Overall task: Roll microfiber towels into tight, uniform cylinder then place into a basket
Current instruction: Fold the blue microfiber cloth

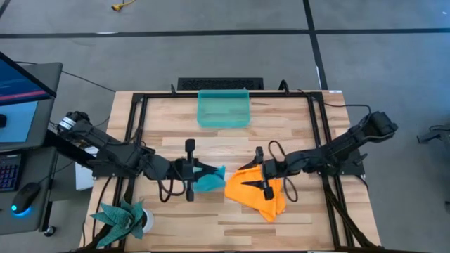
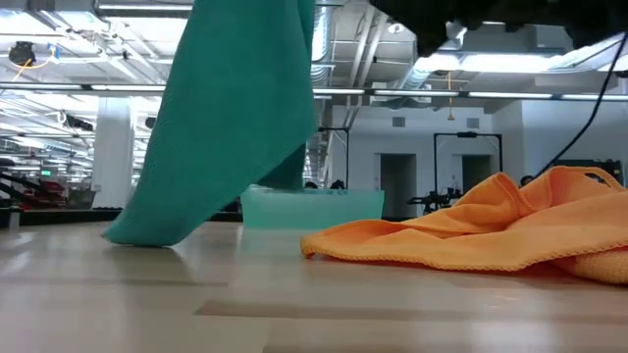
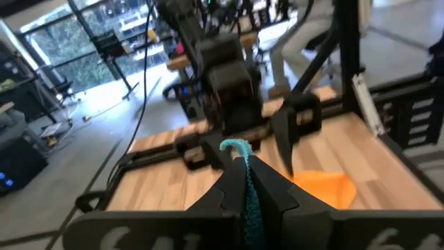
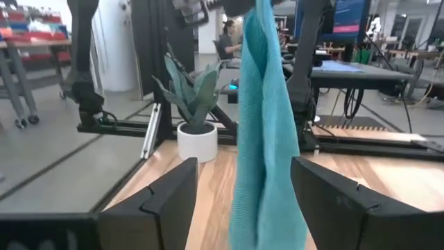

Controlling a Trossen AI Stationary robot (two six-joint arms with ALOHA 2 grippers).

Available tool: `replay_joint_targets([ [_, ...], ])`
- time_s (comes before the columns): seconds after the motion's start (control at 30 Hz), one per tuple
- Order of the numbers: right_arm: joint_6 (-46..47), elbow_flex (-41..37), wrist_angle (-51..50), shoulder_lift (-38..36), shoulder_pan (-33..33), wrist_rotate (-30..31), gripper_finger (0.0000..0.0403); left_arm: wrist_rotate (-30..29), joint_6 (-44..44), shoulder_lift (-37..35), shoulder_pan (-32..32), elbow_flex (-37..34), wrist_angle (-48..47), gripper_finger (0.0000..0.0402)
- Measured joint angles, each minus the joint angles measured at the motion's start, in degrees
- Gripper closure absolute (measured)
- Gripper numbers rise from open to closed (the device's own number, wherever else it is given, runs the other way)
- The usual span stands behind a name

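Note:
The teal-blue towel (image 1: 209,181) hangs from my left gripper (image 1: 213,172), which is shut on it near the table's middle. It also shows in the low view (image 2: 235,118) and in the right wrist view (image 4: 267,125). The orange-yellow towel (image 1: 256,191) lies crumpled on the table to its right, also seen in the low view (image 2: 491,235). My right gripper (image 1: 246,177) is open above the orange towel's left part and faces the hanging teal towel without touching it. The teal-green basket (image 1: 223,109) stands at the table's far middle. My left gripper pinches the teal towel's upper end (image 3: 248,182) between its two shut fingers, and a small tuft (image 3: 236,146) sticks out past the tips. The fingers lie about level, pointing toward the table's right. The towel hangs below in loose folds, and its lower end (image 2: 147,233) rests on the table.
A green spiky plant in a white pot (image 1: 125,219) stands at the table's near left corner. A black frame (image 1: 133,119) runs around the table's edges. Bare wood lies between the towels and the basket.

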Motion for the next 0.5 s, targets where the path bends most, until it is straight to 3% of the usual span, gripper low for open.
replay_joint_targets([
  [0.23,-5.3,7.7,0.0,7.8,0.0,6.1,0.0148,0.1,0.0,0.0,-0.4,0.0,0.0,0.0401],
  [0.5,-3.6,11.5,-0.2,10.3,0.1,5.9,0.0148,0.2,0.0,0.0,-0.4,0.0,0.0,0.0401],
])
